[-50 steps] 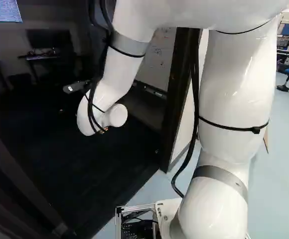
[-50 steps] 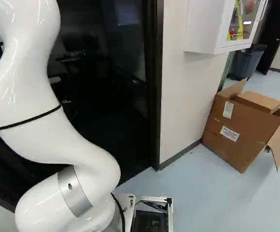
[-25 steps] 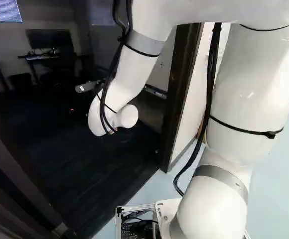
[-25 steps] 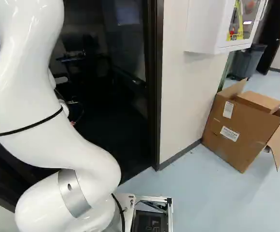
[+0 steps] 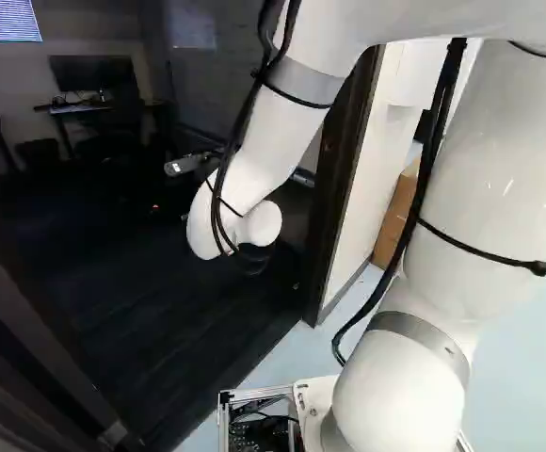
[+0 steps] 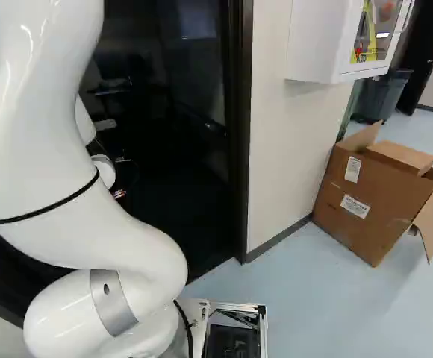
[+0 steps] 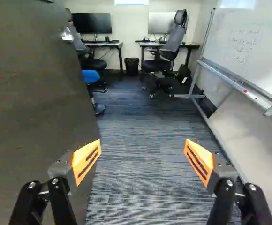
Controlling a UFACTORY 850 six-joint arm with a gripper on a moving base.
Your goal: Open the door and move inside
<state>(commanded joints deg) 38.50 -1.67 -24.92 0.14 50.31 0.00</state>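
In the left base view the gripper (image 5: 157,208) reaches into the room (image 5: 169,330) toward eleven o'clock. In the right base view a cardboard box (image 6: 373,198) sits at two o'clock, beside the wall (image 6: 280,149). In the wrist view the fingers (image 7: 85,160) stand wide apart, the open door (image 7: 37,103) at ten o'clock.

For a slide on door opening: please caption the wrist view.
Open pincer above striped carpet, dark door on one side, whiteboard on the other, chairs and desks ahead.
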